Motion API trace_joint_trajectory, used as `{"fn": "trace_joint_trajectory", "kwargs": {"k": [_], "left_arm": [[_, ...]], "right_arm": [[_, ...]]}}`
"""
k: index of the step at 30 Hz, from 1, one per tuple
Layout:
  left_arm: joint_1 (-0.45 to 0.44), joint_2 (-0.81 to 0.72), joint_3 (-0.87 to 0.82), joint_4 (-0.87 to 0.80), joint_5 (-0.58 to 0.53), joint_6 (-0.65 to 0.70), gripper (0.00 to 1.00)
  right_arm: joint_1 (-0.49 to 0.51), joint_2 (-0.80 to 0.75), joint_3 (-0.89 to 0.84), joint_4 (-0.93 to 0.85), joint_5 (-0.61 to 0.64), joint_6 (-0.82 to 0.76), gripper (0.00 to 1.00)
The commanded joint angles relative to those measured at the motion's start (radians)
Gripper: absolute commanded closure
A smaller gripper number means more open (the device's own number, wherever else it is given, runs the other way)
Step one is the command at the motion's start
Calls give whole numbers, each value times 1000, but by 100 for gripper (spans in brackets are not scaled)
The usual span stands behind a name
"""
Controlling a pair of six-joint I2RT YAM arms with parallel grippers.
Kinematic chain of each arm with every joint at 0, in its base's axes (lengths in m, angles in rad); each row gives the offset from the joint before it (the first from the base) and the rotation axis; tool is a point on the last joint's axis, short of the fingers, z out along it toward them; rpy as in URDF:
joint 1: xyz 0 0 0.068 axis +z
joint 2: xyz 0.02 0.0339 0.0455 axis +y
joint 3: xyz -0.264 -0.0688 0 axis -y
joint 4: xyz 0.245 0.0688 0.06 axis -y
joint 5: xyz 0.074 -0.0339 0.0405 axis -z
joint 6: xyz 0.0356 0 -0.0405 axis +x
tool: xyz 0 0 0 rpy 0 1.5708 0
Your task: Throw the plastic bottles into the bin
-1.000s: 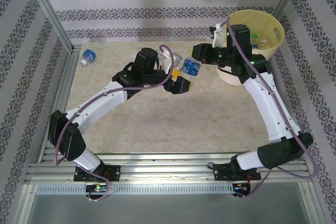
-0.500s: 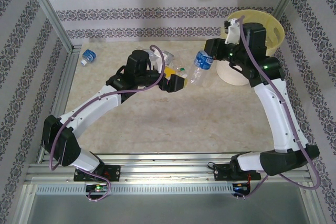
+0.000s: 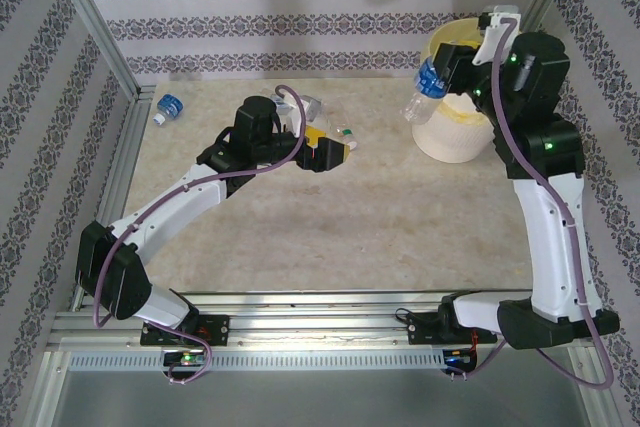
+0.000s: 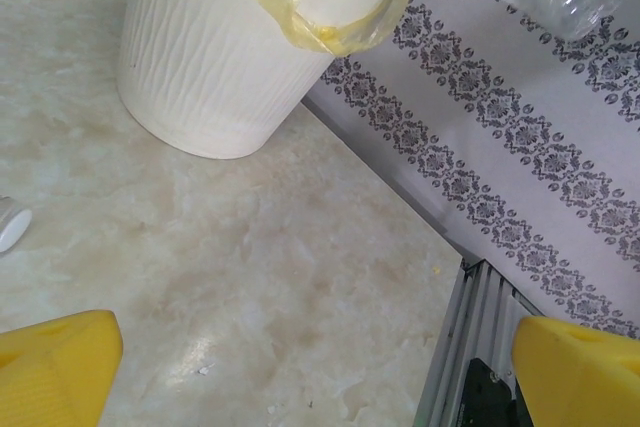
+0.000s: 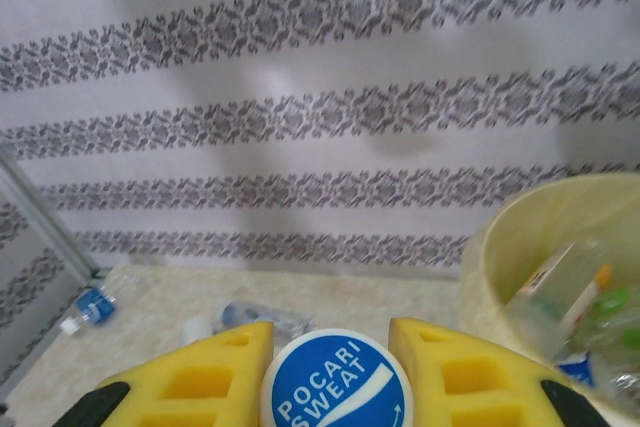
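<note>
Your right gripper (image 3: 443, 75) pinches the clear, crushed plastic bottle with the blue label (image 3: 424, 89), which dangles just outside the large round pale-yellow plastic bin (image 3: 452, 135) — carry it fully over the rim before releasing. Your left gripper (image 3: 328, 152) hovers spread wide — empty.

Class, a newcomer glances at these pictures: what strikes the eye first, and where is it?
The right gripper, raised at the far right, is shut on a clear bottle with a blue label that hangs beside the pale-yellow bin. The left gripper hovers open over the table, and a lone blue-labelled bottle lies by the far left edge.
</note>
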Motion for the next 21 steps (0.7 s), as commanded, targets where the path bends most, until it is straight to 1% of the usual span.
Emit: {"fn": "trace_joint_trajectory", "kwargs": {"k": [1, 7, 17, 21], "left_arm": [[15, -34, -13, 57, -13, -16, 0], [21, -35, -20, 65, -29, -30, 0], [30, -40, -33, 81, -38, -41, 0], [32, -39, -35, 81, -44, -44, 0]], "right_arm": [[-17, -16, 45, 97, 68, -83, 100], [-32, -29, 40, 239, 96, -169, 100], [-37, -29, 39, 472, 42, -283, 100], [-39, -31, 48, 529, 37, -326, 100]]}}
